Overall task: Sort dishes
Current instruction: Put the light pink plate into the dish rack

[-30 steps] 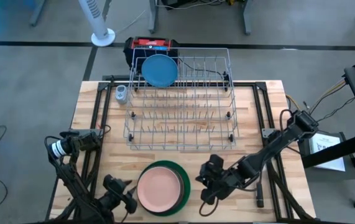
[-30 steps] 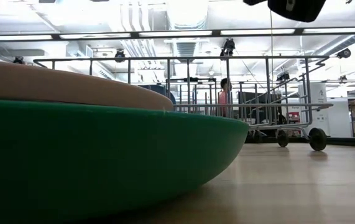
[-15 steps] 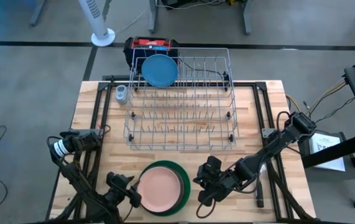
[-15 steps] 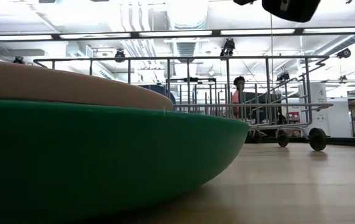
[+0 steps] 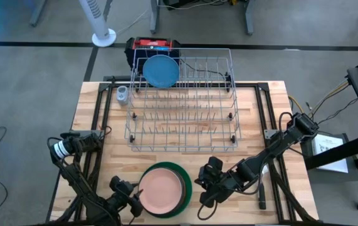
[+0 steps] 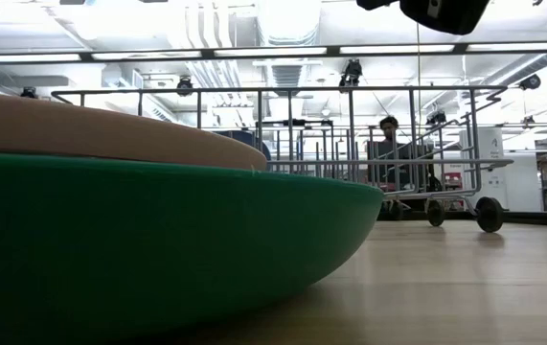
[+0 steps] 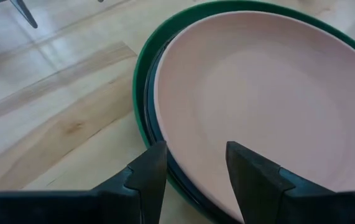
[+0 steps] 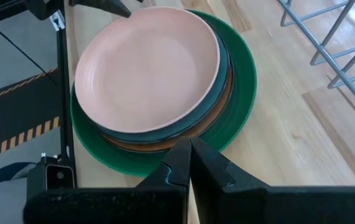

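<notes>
A pink plate (image 5: pixel 160 190) is stacked on a green plate (image 5: pixel 185 188) at the lower centre of the high view. Its left rim is straddled by the parted left gripper (image 7: pixel 193 163). The right gripper (image 5: pixel 205 194), closed on nothing, is seen just right of the stack. A blue plate (image 5: pixel 160 70) is stood in the rack (image 5: pixel 185 107) at upper centre.

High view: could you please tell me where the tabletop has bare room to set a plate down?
Bare wood lies left of the wire rack, and right of it. The near edge is crowded: plate stack, left gripper, right gripper.
</notes>
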### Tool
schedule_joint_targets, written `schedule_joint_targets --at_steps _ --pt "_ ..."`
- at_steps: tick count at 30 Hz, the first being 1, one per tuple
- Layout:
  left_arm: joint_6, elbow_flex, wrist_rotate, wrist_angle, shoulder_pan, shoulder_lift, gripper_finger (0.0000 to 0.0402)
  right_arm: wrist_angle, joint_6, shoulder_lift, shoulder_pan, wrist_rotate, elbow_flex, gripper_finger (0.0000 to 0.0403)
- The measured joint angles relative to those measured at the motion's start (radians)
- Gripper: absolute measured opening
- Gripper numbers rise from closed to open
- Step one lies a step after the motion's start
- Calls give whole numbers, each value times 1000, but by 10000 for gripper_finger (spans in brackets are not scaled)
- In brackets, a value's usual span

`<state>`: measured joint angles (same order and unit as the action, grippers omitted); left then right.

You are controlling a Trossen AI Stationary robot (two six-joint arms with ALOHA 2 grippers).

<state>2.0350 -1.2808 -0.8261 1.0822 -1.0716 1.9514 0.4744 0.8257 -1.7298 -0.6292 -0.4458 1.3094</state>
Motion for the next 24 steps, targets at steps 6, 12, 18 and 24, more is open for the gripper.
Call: schedule_joint_targets --at_steps 6,12,18,24 --pt "17 0 4 0 2 0 155 0 -13 0 -1 0 0 0" --pt "19 0 5 0 27 10 155 0 -32 0 -1 0 0 0" --pt "-8 1 6 12 61 10 155 0 -42 0 -1 0 0 0" --pt "-11 11 51 25 75 10 155 0 -59 0 -1 0 -1 0"
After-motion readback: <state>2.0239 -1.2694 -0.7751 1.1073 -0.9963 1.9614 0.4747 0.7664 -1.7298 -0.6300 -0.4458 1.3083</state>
